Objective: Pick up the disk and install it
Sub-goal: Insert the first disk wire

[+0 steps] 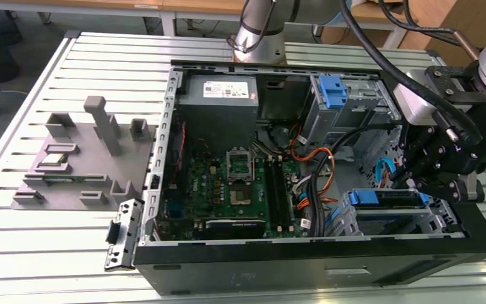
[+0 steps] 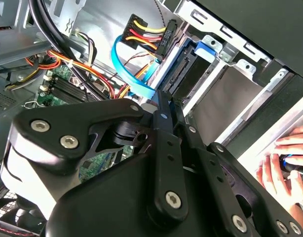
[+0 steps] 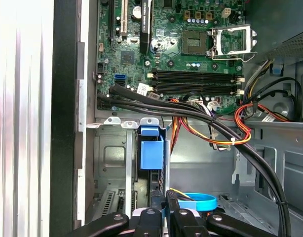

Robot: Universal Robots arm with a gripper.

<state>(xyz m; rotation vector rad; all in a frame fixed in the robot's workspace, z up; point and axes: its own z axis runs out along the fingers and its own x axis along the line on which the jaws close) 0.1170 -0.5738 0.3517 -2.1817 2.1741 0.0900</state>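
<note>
Black claw is nearly closed. Silver blue-railed disk sits in bay at 4 o'clock; blue flat cable could be snagged.

Gripper fingertips visible in both wrist views. Disk largely concealed within the case's corner bay. Person's hand cut off at frame edge.
</note>
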